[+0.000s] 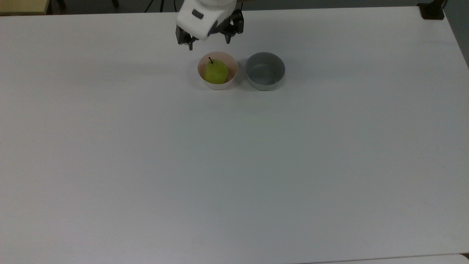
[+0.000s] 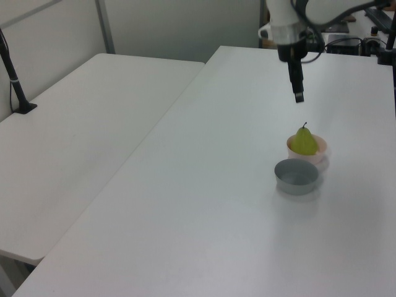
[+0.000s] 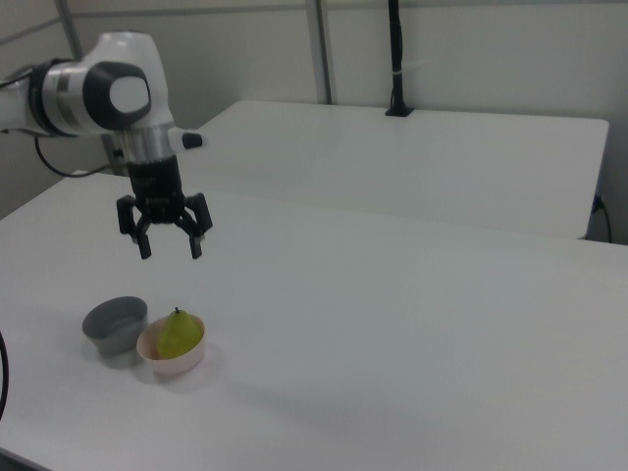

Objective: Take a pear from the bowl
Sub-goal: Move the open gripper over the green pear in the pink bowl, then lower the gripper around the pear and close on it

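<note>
nearest in the right view: pear (image 3: 178, 334) upright in the pink bowl (image 3: 173, 362), stem up, long axis vertical, grey bowl (image 3: 115, 323) just beside. farther back and well above: gripper (image 3: 169, 249), fingers spread apart, pointing down, touching nothing. probably needs a short shift toward the pear, then straight down.

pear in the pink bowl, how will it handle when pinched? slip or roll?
The pear is rounded and tapers toward its stem, so fingers may slide upward. It looks rigid. It fills much of the pink bowl, so the bowl may shift if bumped.
</note>
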`<state>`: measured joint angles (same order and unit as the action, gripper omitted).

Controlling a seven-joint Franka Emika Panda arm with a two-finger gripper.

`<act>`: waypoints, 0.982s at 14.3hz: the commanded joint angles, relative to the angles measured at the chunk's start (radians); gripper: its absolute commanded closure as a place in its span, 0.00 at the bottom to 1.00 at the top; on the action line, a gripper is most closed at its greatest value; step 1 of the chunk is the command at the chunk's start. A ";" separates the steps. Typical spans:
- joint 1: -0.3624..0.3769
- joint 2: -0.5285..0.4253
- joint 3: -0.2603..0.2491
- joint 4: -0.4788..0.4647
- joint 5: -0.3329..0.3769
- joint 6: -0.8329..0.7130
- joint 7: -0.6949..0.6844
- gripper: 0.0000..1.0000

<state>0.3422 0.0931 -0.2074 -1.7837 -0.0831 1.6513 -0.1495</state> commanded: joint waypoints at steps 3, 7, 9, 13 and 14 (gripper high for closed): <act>0.044 0.128 -0.001 -0.033 -0.006 0.002 -0.081 0.00; 0.064 0.166 -0.001 -0.071 -0.021 0.070 -0.082 0.05; 0.064 0.178 -0.001 -0.075 -0.029 0.070 -0.103 0.06; 0.064 0.180 0.000 -0.097 -0.040 0.070 -0.151 0.16; 0.064 0.180 0.003 -0.108 -0.055 0.070 -0.153 0.16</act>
<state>0.3979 0.2866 -0.2031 -1.8506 -0.1049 1.6981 -0.2723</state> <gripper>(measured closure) 0.145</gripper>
